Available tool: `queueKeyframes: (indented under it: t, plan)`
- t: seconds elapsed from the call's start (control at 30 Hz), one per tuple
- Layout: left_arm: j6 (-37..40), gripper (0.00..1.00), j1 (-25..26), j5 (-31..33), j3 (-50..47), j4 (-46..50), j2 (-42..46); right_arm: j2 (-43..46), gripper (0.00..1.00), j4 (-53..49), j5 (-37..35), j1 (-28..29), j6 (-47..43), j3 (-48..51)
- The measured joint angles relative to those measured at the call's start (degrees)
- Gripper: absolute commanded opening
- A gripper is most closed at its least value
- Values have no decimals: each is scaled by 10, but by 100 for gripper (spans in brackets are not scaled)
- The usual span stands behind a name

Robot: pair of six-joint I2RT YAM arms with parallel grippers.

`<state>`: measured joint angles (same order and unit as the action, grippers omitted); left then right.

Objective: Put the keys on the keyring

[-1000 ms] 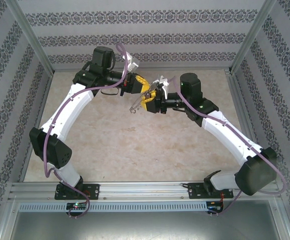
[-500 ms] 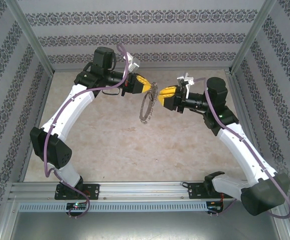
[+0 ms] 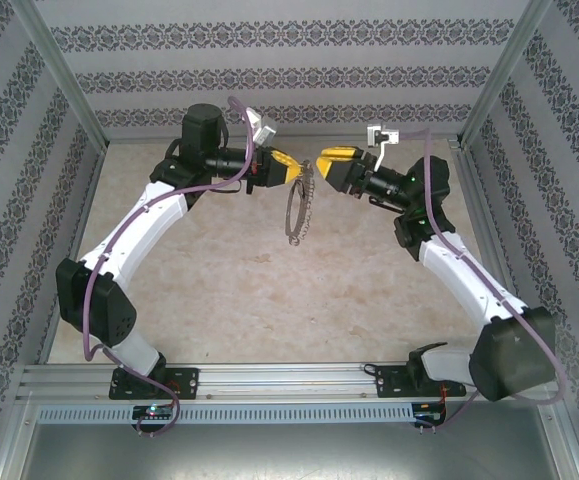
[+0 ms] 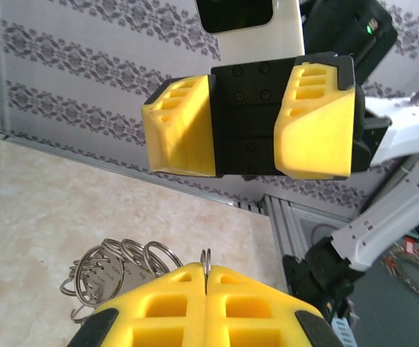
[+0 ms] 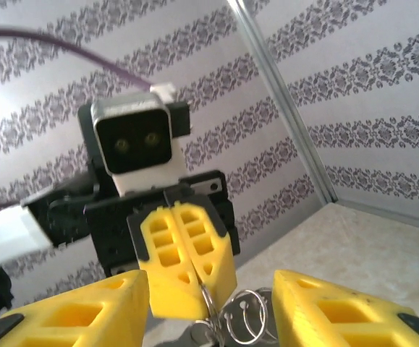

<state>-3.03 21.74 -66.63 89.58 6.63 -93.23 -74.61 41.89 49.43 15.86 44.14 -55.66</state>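
The keyring [image 3: 296, 212], a thin silvery loop fringed with small metal bits, hangs above the table from my left gripper [image 3: 299, 172], which is shut on its top rim. In the left wrist view the wire [image 4: 206, 262] is pinched between my closed yellow fingers [image 4: 158, 311], and small rings [image 4: 115, 269] dangle to the left. My right gripper [image 3: 322, 165] faces it from the right, open, a short gap away. From the right wrist view, my open right gripper [image 5: 210, 283] looks at the left gripper [image 5: 184, 253] and its rings [image 5: 249, 325]. The black-headed keys are out of view.
A beige marble-patterned tabletop [image 3: 239, 280] lies below the raised arms. Patterned walls and metal frame posts [image 3: 64, 95] close in the back and sides. An aluminium rail [image 3: 289, 378] runs along the near edge by the arm bases.
My right gripper has left the keyring, pulled back to the right, then risen and turned toward the left gripper. The ring now hangs from the left gripper alone, which shifted slightly right.
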Motion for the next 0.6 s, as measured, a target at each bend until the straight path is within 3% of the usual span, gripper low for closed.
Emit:
queueKeyframes:
  t: [0.2,0.33,0.6]
  plan:
    - [-65,0,-5,34,-29,-91,1,-57,42,169,-8,0,109,19]
    - [-97,0,-12,52,-46,-137,4,-80,31,247,-9,0,149,30]
    - [-152,0,-20,66,-56,-209,5,-103,33,325,-11,9,175,33]
